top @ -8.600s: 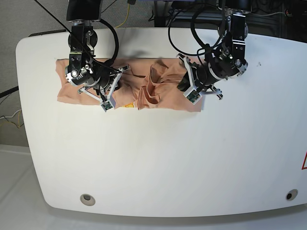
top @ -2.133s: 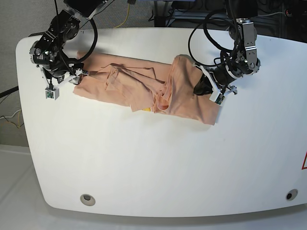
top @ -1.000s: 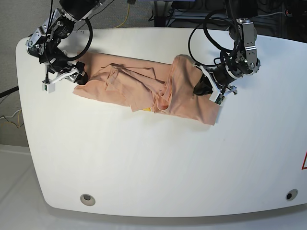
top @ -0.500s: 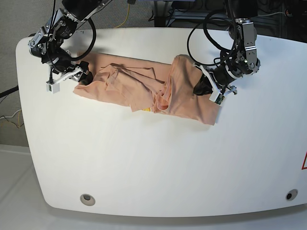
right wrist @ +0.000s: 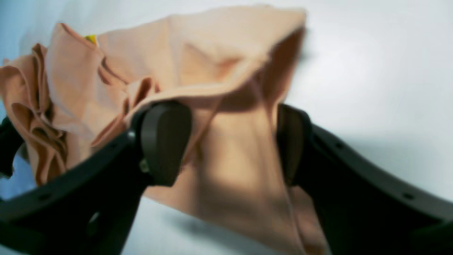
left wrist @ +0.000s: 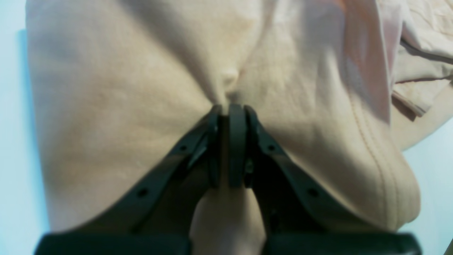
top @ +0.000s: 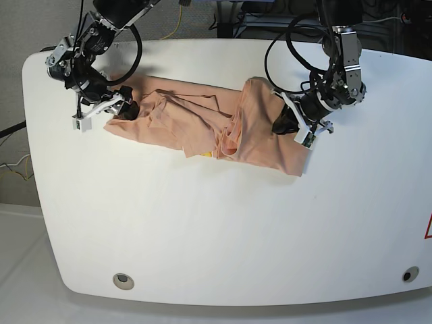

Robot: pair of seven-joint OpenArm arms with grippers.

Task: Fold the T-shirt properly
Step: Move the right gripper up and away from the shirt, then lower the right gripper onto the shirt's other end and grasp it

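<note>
The T-shirt lies rumpled along the bench's far edge; the left jaws are clenched on a pinch of its cloth; the right jaws gape around the opposite end, gripping nothing; pulling now could drag the shirt askew or bunch it further.

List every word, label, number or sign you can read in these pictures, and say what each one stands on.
No text can be read anywhere.
Yellow tag on the T-shirt: too small to read in the base view, blurred in the right wrist view.
Red sign at the table edge: cut off by the frame, no legible characters.
</note>
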